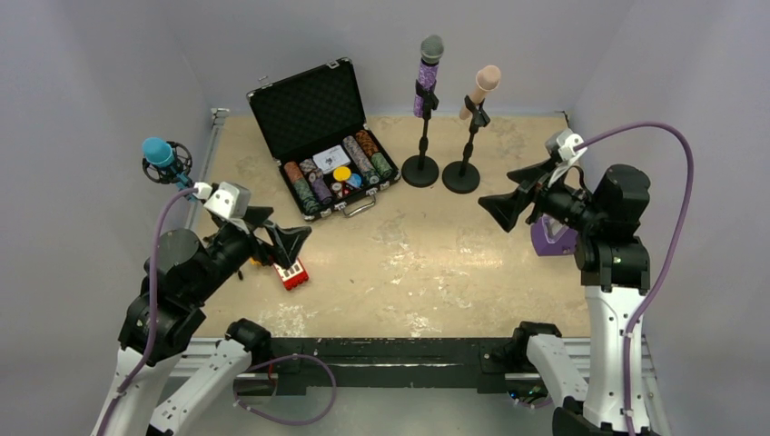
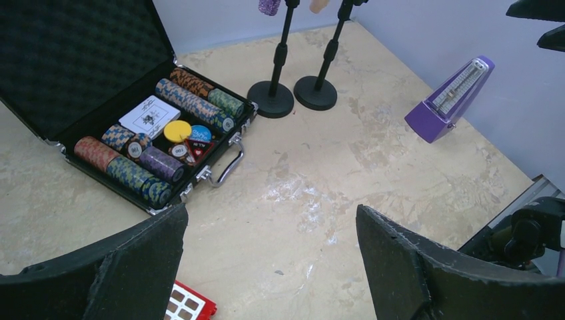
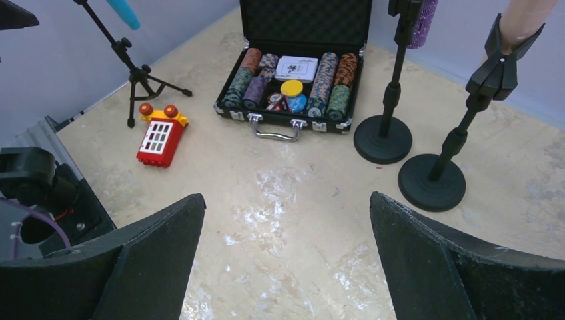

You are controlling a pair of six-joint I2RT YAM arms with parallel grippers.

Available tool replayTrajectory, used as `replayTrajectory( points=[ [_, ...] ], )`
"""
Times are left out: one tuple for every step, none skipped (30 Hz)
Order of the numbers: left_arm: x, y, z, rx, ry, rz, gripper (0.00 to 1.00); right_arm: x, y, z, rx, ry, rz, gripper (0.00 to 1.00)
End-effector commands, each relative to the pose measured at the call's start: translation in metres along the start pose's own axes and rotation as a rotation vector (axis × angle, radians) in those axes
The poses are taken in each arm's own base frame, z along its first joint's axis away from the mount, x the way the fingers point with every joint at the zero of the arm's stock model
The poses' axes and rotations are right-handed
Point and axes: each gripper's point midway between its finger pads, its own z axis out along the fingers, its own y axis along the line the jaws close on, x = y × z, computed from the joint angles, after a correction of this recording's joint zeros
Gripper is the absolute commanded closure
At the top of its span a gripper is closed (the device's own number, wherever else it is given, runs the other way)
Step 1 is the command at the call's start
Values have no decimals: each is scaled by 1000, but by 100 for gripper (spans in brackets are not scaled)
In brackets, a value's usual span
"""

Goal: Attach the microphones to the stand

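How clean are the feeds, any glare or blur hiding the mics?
Top view: even light, sharp, purple mic, peach mic and blue mic all clear. Left wrist: sharp, two mics cropped at top. Right wrist: no glare, all three cropped.

Soft, even light fills my workspace from above. The pale table looks matte, with only faint shadows beside the far round stand bases. My wrist views are sharp, the overhead view slightly softer.

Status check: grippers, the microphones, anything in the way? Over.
Left gripper, right gripper: fingers open, empty. Purple microphone, peach-pink microphone, blue microphone all sit in stands. Chip case, red block on table, untouched.
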Motion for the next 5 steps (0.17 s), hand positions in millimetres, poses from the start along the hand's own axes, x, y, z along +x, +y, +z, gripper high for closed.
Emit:
replayTrajectory(
  points=[
    [-8, 1, -2, -5, -42, -1, 0, -7, -3, -1, 21, -29, -15, 1],
    [-8, 1, -2, -7, -44, -1, 0, -7, -4, -1, 22, -29, -15, 1],
    [-8, 1, -2, -7, -45, -2, 0, -7, -4, -1, 22, -31, -17, 1],
    [-8, 1, -2, -8, -44, -2, 0, -7, -4, -1, 19, -32, -18, 1],
    [-7, 1, -2, -8, -44, -2, 0, -8, -3, -1, 17, -33, -19, 1]
  ],
)
